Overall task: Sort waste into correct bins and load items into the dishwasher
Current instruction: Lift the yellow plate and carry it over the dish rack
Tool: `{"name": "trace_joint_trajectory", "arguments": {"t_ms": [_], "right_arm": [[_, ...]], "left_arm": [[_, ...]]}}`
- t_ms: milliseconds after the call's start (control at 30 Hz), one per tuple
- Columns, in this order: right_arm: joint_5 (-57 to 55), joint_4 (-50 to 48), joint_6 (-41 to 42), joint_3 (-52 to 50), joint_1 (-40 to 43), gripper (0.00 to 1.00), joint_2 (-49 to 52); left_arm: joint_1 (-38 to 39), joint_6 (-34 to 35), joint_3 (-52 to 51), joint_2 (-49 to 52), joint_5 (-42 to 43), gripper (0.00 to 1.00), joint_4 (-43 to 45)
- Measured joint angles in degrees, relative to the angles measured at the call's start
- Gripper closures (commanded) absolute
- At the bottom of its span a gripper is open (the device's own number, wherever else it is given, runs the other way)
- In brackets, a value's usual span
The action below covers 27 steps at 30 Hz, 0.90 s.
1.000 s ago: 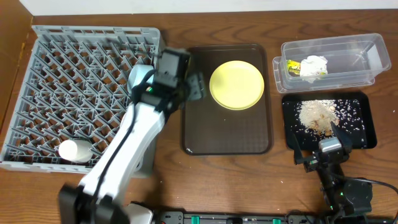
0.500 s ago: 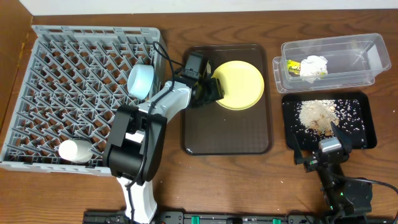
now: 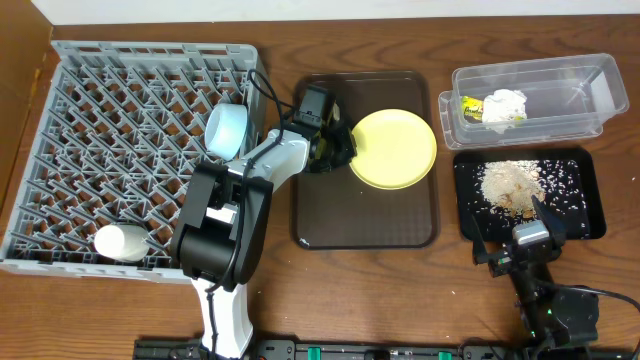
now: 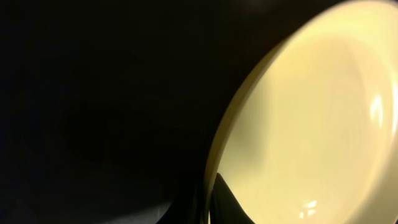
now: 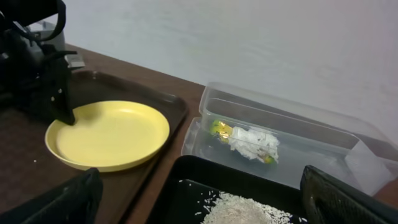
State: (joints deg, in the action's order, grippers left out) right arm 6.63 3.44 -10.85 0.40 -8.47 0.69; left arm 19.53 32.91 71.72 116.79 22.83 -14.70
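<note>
The pale yellow plate (image 3: 398, 150) lies on the brown serving tray (image 3: 360, 215), and its right edge reaches the tray's right rim. My left gripper (image 3: 346, 148) is shut on the plate's left rim. In the left wrist view the fingers (image 4: 229, 199) pinch the rim of the plate (image 4: 311, 118). The grey dish rack (image 3: 90, 110) holds a light blue bowl (image 3: 228, 130) and a pinkish-white bowl (image 3: 120, 242). The clear tub (image 3: 575, 95) holds the yellow wrapper (image 3: 470, 105) and the white tissue (image 3: 506, 104). My right gripper (image 3: 515, 238) is open and empty at the near edge of the black tray (image 3: 585, 215).
A beige crumb heap (image 3: 510, 183) sits in the black tray (image 5: 186, 171). The right wrist view shows the plate (image 5: 112, 134), the left gripper (image 5: 59, 102) at its rim, and the tub (image 5: 292, 112) behind. My left arm crosses the rack's right edge.
My left arm swung from over the rack to the plate and its jaws shut on the rim. The plate slid a little to the right. The right arm stayed still.
</note>
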Motion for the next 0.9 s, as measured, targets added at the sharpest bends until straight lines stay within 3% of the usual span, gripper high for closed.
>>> {"name": "trace_joint_trajectory", "arguments": {"t_ms": [267,567,700,900], "right_arm": [[0.00,0.02,0.02,0.00,0.00,0.01,0.00],[0.00,0.00,0.02,0.00,0.00,0.01,0.00],[0.00,0.00,0.02,0.00,0.00,0.01,0.00],[0.00,0.00,0.02,0.00,0.00,0.01,0.00]], "left_arm": [[-4.09,-6.12,-1.01,-5.77,2.51,0.92,-2.05],[-13.09,-14.29,-0.70,-33.33,-2.03,0.93,-11.52],[-18.86,-18.43,-0.61,-38.95,-10.23,0.93,-18.69],[-27.69,-24.30,-0.72,-42.32,-25.42,0.92,-22.01]]}}
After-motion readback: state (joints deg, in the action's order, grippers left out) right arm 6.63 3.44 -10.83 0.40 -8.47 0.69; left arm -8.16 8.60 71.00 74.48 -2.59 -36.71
